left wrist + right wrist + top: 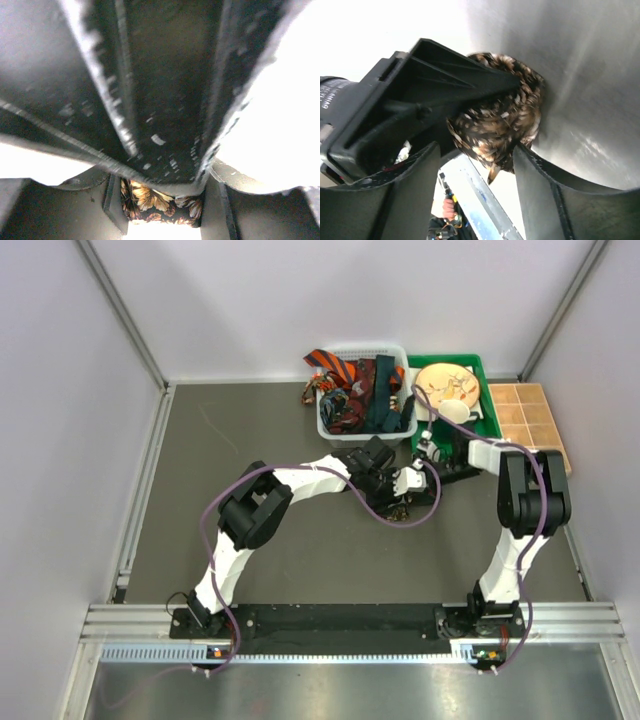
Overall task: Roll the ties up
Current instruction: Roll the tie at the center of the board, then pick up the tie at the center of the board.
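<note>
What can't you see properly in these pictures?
- Right wrist view: the left fingers cover part of the rolled speckled tie. Whether the right fingers squeeze it is unclear.
- Left wrist view: a blurry dark part up close fills it, so only a scrap of the tie shows.
- Top view: the tie is hidden where the arms meet.
- Top view: the ties in the basket are tangled and too small to count.

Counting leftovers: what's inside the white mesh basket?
Piled ties: orange-black striped, dark red, dark teal, some spilling over the left rim of the basket. Whatever lies under the pile is covered.
</note>
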`<action>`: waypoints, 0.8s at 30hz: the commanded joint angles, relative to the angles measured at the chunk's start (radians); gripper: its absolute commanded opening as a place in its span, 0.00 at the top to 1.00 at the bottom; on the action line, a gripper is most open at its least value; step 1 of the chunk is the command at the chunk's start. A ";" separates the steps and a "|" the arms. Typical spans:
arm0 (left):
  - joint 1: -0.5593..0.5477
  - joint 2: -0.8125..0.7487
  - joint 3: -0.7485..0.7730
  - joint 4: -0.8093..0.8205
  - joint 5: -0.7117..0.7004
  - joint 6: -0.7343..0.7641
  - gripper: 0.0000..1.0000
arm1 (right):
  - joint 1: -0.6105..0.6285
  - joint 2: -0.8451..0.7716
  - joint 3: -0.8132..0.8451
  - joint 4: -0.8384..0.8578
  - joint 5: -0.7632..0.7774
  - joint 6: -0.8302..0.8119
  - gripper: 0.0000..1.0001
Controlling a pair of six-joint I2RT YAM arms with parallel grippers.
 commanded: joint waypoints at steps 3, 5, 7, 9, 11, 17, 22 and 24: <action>0.003 0.096 -0.058 -0.255 -0.067 -0.001 0.95 | 0.024 0.080 0.014 0.006 0.051 0.085 0.47; 0.003 0.094 -0.058 -0.255 -0.065 -0.004 0.95 | 0.033 0.085 0.018 -0.002 0.079 0.082 0.48; 0.003 0.096 -0.058 -0.255 -0.064 -0.004 0.95 | 0.038 0.090 0.020 -0.005 0.102 0.079 0.55; 0.003 0.096 -0.058 -0.255 -0.067 -0.005 0.95 | 0.038 0.097 0.026 -0.014 0.119 0.074 0.64; 0.003 0.094 -0.058 -0.255 -0.070 -0.005 0.93 | 0.039 0.099 0.029 -0.025 0.142 0.065 0.81; 0.006 0.085 -0.059 -0.252 -0.064 -0.020 0.70 | 0.038 0.090 0.035 -0.046 0.171 0.035 1.00; 0.025 0.019 -0.082 -0.194 -0.027 -0.054 0.31 | 0.038 0.015 0.011 -0.045 0.197 0.021 1.00; 0.036 -0.039 -0.094 -0.172 -0.007 -0.067 0.01 | 0.036 -0.008 0.000 -0.046 0.203 0.015 1.00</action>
